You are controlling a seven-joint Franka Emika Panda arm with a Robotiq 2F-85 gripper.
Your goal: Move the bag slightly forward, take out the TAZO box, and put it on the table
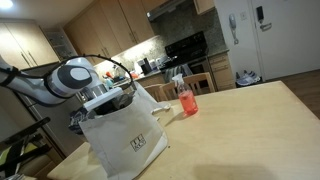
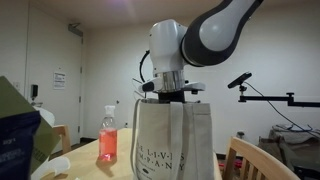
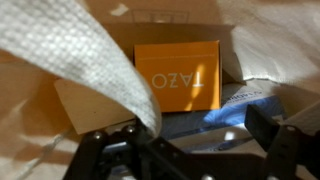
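The large white cloth bag (image 1: 125,138) stands upright on the tan wooden table (image 1: 245,130); it also shows in an exterior view (image 2: 175,145). My gripper (image 1: 110,97) hangs at the bag's open mouth, pointing down into it, and also shows in an exterior view (image 2: 172,93). In the wrist view the orange TAZO box (image 3: 178,75) lies inside the bag, between the pale bag walls (image 3: 60,45). My gripper (image 3: 185,135) is open, its dark fingers spread wide above the box and not touching it. A white bag handle crosses the view.
A red-pink spray bottle (image 1: 187,100) stands on the table beside the bag, also in an exterior view (image 2: 108,140). A blue-and-white packet (image 3: 238,103) lies inside the bag next to the box. A wooden chair back (image 2: 255,160) and a camera boom (image 2: 270,97) stand nearby.
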